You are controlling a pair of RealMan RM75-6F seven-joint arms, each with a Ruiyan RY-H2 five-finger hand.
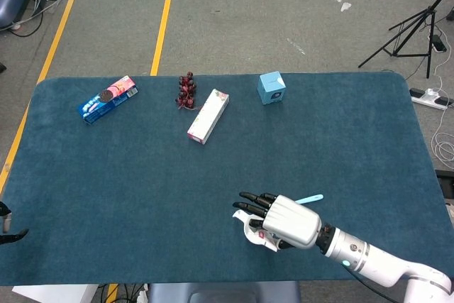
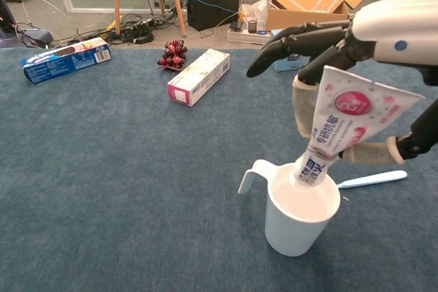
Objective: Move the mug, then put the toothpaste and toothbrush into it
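The right robot hand (image 2: 356, 80) is positioned above the mug (image 2: 298, 214) at the near right of the counter (image 1: 142, 189). The toothpaste (image 2: 342, 124) is clamped between thumb and fingers, tilted cap-down, with its cap inside the mug rim. The toothbrush (image 2: 373, 179) lies just right of the mug. The left robot hand is partly visible at the left edge.

Counter (image 1: 106, 196): blue cloth top.
Mug (image 2: 299, 215): directly under the robot hand (image 2: 356, 52).
Toothbrush (image 2: 373, 179): just beside the mug, below the hand.
Well beyond the hand: long carton (image 2: 199, 76), grapes (image 2: 174, 55), blue cube box (image 1: 272, 88), cookie pack (image 2: 66, 59).
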